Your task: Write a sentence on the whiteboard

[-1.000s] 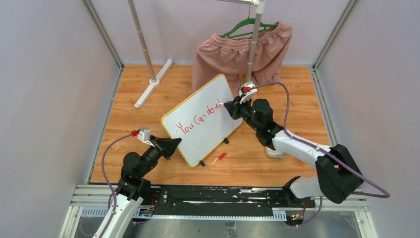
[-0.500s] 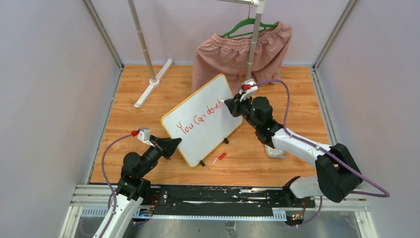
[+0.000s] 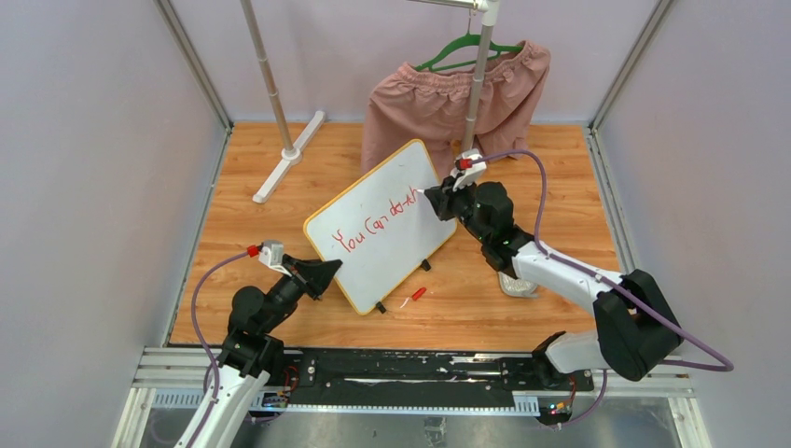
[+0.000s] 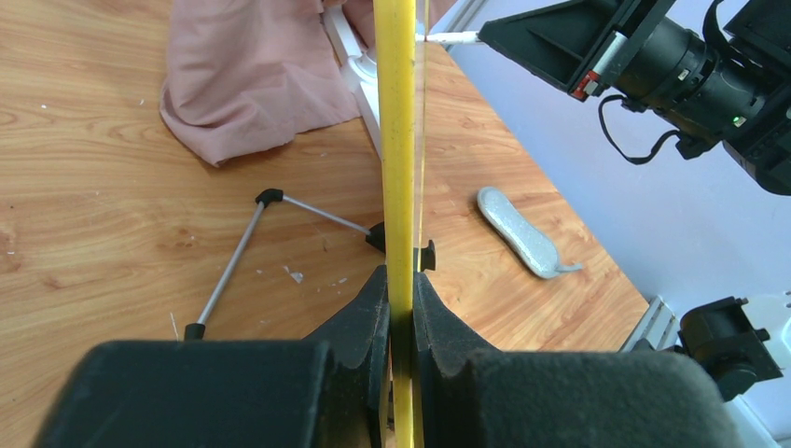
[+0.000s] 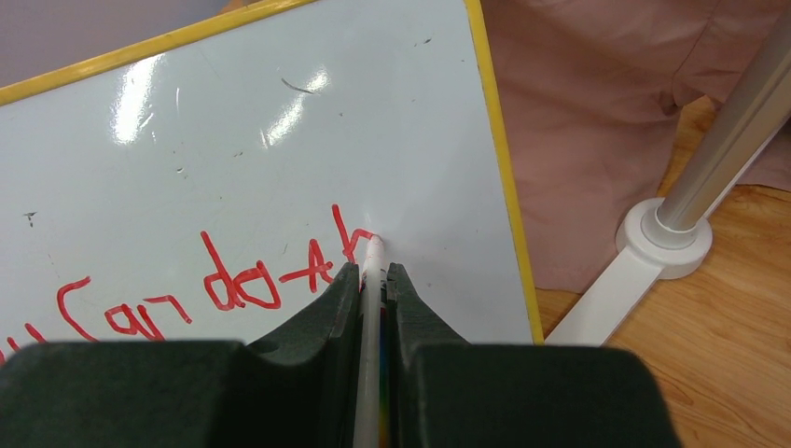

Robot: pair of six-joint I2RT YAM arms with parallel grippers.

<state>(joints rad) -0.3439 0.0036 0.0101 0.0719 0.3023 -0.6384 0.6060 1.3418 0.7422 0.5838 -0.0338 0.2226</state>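
Over the desk [image 3: 242, 215], top view: whiteboard [image 3: 392, 257] stands propped at centre, tilted, yellow-framed, its long axis running from 8 toward 2 o'clock. Red sentence [image 3: 378, 227] crosses it in one line, reading roughly "You Can do th". Left pincer [image 3: 328, 273] sits on the board's frame at about 8 o'clock. Right pincer [image 3: 437, 201] meets the board's face from 3 o'clock, at the last letters. Pink shorts [image 3: 448, 103] hang on a green hanger [image 3: 466, 47] at 12 o'clock, behind the board. Small red piece [image 3: 419, 293] lies on the wood at the board's 5 o'clock, near a black foot.

Left wrist view: jaws narrow, clamped on the yellow frame, which is seen edge-on running up to 12 o'clock. Wire stand [image 4: 227, 268] with black tips rests on the wood at 9 o'clock of the frame. Grey flat object [image 4: 522, 241] at 3 o'clock; cannot tell what it is.

Right wrist view: jaws narrow, closed on a white marker [image 5: 374, 254]. Its tip touches the white surface at the arch of the "h", the last red stroke. Board's yellow side edge passes near at 2 o'clock; rack base [image 5: 662, 238] at 3 o'clock.
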